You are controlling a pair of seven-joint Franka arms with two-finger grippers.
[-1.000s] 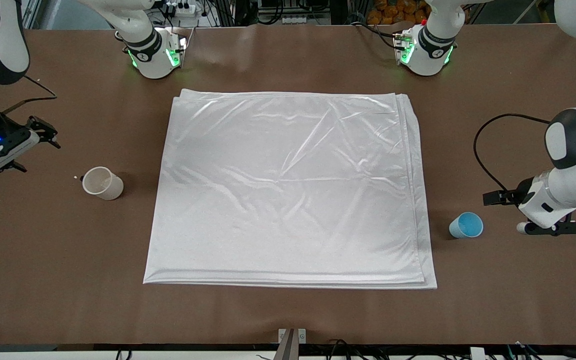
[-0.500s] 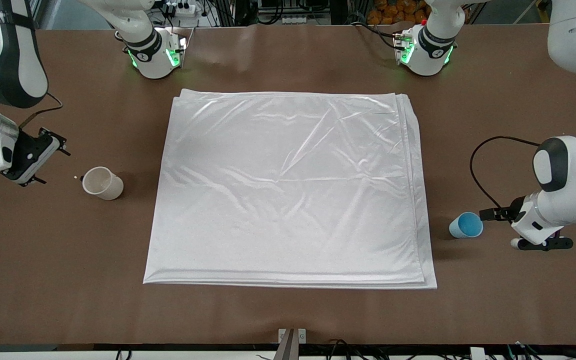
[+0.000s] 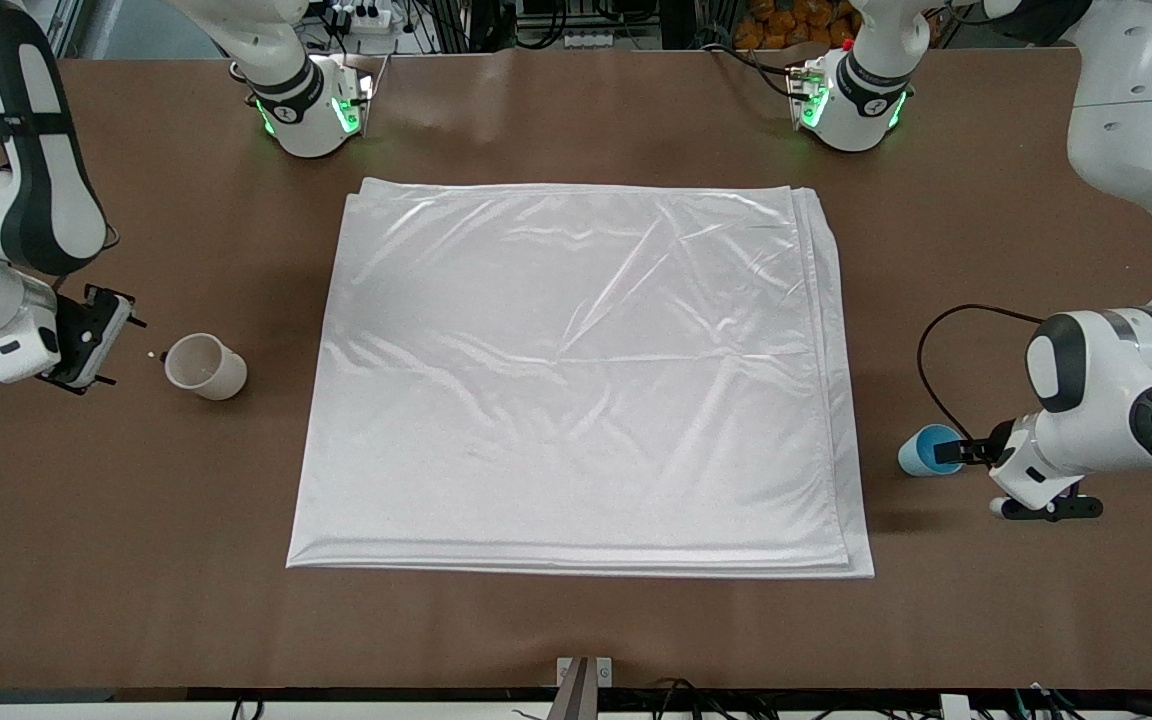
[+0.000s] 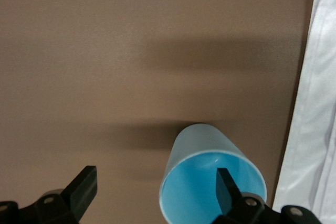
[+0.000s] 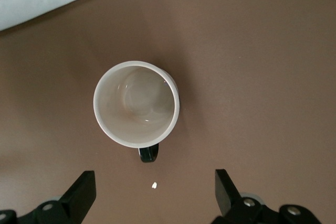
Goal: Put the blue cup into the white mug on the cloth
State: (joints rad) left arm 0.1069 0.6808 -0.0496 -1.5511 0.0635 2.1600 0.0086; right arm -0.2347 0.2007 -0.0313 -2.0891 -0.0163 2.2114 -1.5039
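Bright even overhead light, sheen on the cloth [image 3: 576, 380], soft shadows beside the blue cup [image 4: 210, 177], wrist views slightly soft

Plenty of bare table [image 3: 576, 630] all round the cloth [image 3: 576, 380], which lies flat with nothing on it. The white mug [image 3: 204, 366] sits alone near the right arm's end, the right gripper [image 3: 108, 340] spread wide beside its handle. The left gripper [image 4: 156, 192] is open, one finger [image 4: 227, 188] over the blue cup's [image 3: 921, 452] mouth, cloth edge just beside.
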